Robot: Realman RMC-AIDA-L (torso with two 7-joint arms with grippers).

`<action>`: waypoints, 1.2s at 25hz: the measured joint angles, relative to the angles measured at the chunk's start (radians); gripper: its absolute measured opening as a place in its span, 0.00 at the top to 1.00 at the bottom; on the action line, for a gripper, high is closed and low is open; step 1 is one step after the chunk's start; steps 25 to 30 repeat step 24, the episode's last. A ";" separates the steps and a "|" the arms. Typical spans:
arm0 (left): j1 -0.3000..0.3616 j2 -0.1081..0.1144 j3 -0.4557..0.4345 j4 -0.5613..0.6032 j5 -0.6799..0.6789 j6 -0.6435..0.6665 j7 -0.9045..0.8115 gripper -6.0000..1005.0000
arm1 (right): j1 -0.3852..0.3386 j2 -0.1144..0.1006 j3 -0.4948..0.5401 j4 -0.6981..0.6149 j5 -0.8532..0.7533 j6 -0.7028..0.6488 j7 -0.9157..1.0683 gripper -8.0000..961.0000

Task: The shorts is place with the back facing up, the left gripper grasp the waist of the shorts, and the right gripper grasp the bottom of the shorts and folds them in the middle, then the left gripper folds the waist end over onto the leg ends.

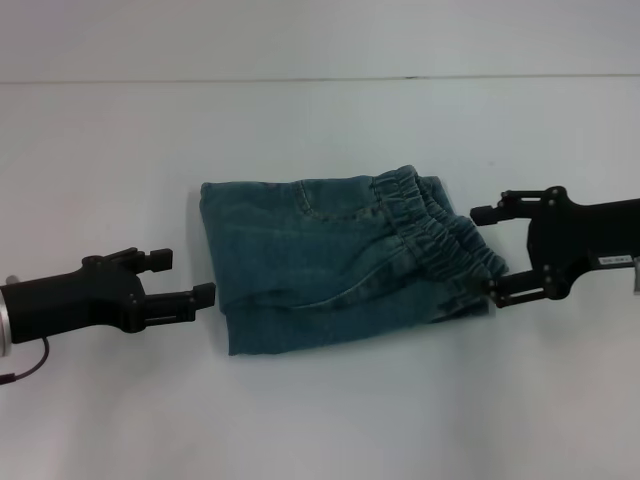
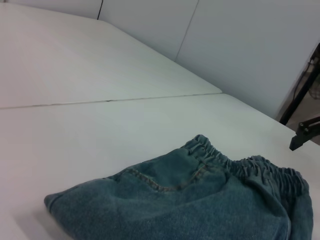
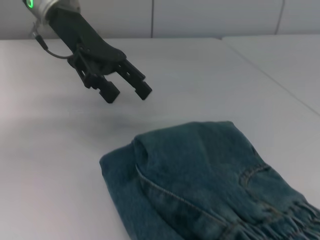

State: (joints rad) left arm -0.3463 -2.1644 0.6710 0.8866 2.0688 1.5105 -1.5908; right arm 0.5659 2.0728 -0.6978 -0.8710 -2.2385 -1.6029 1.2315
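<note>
Head view alone: both open-jawed grippers, left gripper [image 1: 188,277], right gripper [image 1: 487,252], flanking folded shorts [image 1: 330,260].

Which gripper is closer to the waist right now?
Right. The right gripper sits at the waist, its lower finger at the ruffled band's edge. The left gripper hovers open off the shorts' opposite, folded end.

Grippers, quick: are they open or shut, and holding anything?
Left gripper: open, empty, beside the shorts.
Right gripper: open, holding nothing, at the waist.
</note>
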 joint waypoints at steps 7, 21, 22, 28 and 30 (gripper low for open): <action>0.000 0.000 -0.001 0.000 0.001 0.001 0.000 0.06 | 0.025 0.012 -0.003 0.077 0.029 0.068 -0.032 0.08; 0.000 0.000 -0.002 0.000 0.001 0.000 0.000 0.06 | 0.027 0.013 -0.009 0.106 0.063 0.102 -0.049 0.08; 0.000 0.000 -0.002 0.000 0.001 0.000 0.000 0.06 | 0.027 0.013 -0.009 0.107 0.063 0.102 -0.051 0.08; 0.000 0.000 -0.002 0.000 0.000 0.000 0.000 0.06 | 0.026 0.013 -0.009 0.109 0.063 0.102 -0.052 0.08; 0.000 0.000 -0.002 0.000 0.000 0.000 0.000 0.06 | 0.026 0.013 -0.009 0.109 0.063 0.102 -0.052 0.08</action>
